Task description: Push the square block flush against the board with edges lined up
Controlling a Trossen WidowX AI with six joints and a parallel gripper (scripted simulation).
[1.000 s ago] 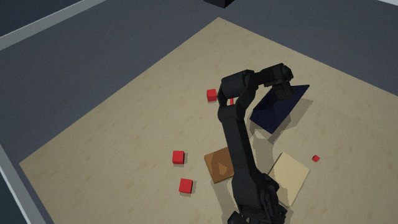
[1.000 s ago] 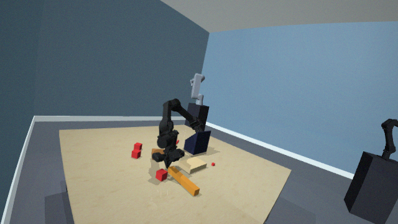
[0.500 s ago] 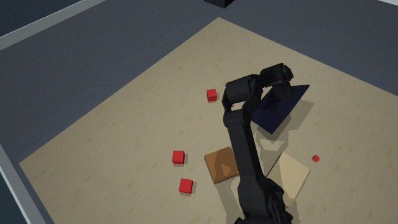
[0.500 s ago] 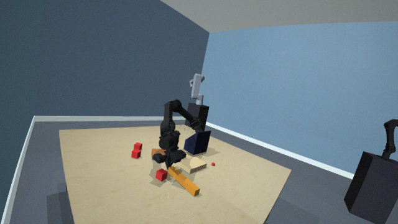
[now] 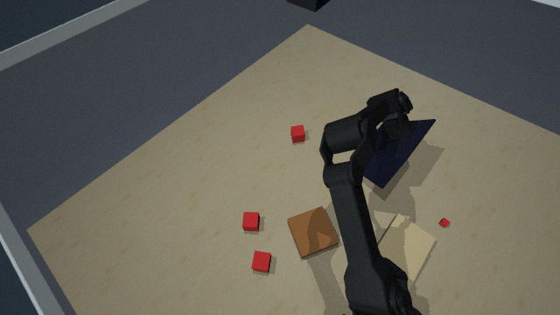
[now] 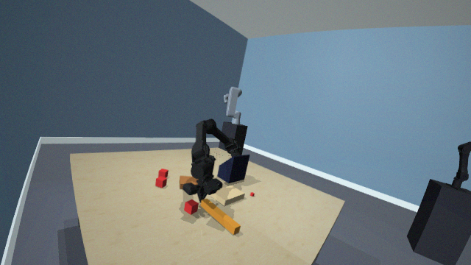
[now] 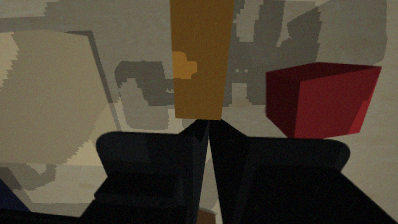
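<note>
The brown square block (image 5: 304, 232) (image 6: 185, 181) lies flat, partly behind the arm in the exterior view; a sliver of it shows between the fingers in the wrist view. A pale flat rectangular slab (image 5: 421, 245) (image 6: 231, 194) (image 7: 50, 100) lies apart from it, partly hidden by the arm in the top view. A long orange bar (image 6: 221, 216) (image 7: 202, 40) lies beside the slab; I cannot tell for certain which of these two is the board. My gripper (image 6: 202, 199) (image 7: 208, 118) is shut and empty, tips down at the bar's near end; contact is unclear.
A red cube (image 6: 190, 207) (image 7: 330, 105) sits beside the bar's end. Two red cubes (image 5: 251, 221) (image 5: 261, 262) lie left of the brown block, another (image 5: 297, 133) farther back. A dark blue wedge (image 5: 400, 153) (image 6: 239, 169) stands behind the slab. A tiny red cube (image 5: 444, 222) (image 6: 252, 194) lies by the slab.
</note>
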